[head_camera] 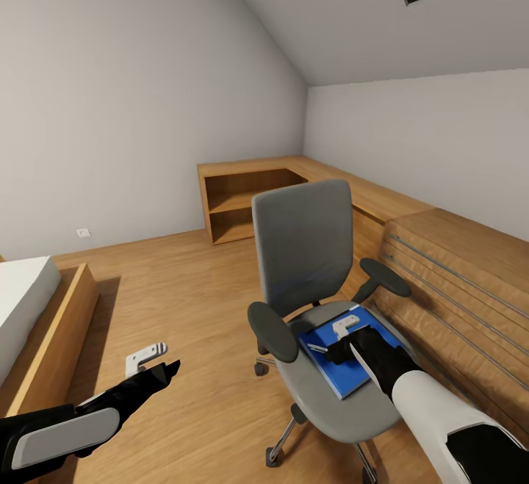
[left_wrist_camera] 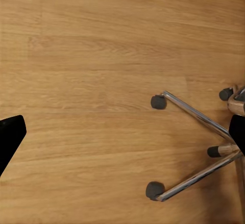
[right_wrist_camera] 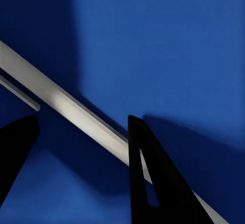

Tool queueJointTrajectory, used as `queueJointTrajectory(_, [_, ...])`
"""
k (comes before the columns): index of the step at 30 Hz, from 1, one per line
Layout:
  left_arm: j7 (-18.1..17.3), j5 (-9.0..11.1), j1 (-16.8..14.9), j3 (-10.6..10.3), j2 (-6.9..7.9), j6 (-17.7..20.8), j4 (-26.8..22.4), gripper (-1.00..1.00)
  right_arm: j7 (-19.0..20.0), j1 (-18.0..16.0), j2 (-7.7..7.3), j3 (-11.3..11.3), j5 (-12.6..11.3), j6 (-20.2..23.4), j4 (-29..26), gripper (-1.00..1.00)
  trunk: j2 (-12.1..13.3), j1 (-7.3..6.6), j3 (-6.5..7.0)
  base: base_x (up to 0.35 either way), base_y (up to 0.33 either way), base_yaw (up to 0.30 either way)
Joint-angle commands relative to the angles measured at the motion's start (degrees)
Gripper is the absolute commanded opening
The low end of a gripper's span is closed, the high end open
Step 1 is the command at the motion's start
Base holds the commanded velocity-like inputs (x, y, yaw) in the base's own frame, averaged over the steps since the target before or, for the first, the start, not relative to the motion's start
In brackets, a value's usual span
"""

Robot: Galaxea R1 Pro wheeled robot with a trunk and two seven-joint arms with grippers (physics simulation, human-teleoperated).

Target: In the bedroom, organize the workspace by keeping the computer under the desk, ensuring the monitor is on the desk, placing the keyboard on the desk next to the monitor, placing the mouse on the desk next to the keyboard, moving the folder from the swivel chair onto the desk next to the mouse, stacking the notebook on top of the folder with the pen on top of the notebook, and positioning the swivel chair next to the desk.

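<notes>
The grey swivel chair stands in the middle of the bedroom floor. The bright blue folder lies flat on its seat. A thin whitish pen rests on the folder. My right gripper hovers just over the folder, open. In the right wrist view its black fingers stand either side of the pen on the folder. My left gripper hangs open over bare floor left of the chair. The desk, computer, monitor, keyboard, mouse and notebook are out of view.
Light wood cabinets with long metal handles run along the right wall to an open corner shelf unit. The low bed is at the left. The chair's chrome wheeled base spreads over the wood floor.
</notes>
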Motion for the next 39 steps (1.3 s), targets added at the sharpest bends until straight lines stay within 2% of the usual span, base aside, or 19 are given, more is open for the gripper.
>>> queueJointTrajectory(1, [0.08,0.29,-0.13,-0.19,0.03,-0.34,-0.09,1.0,0.42,0.02,-0.06,0.25,1.1,0.21,2.64,-1.0,-0.03,0.0,-0.07,0.0,0.0,0.0])
queueJointTrajectory(17, [0.08,0.29,-0.13,-0.19,0.02,-0.34,-0.09,1.0,0.46,0.0,-0.06,0.25,0.98,0.27,2.59,-1.0,-0.03,0.0,-0.07,0.0,0.0,0.0])
queueJointTrajectory(25, [0.08,0.29,-0.13,-0.19,0.02,-0.34,-0.09,1.0,1.46,0.02,-0.06,0.25,0.86,2.86,2.3,-1.0,-0.03,0.0,-0.07,0.0,0.0,0.0])
queueJointTrajectory(39, [0.08,0.29,-0.13,-0.19,-0.14,-0.34,-0.09,1.0,2.26,0.0,-0.06,0.16,0.78,4.29,2.14,-1.0,-0.03,0.0,-0.07,0.0,0.0,0.0])
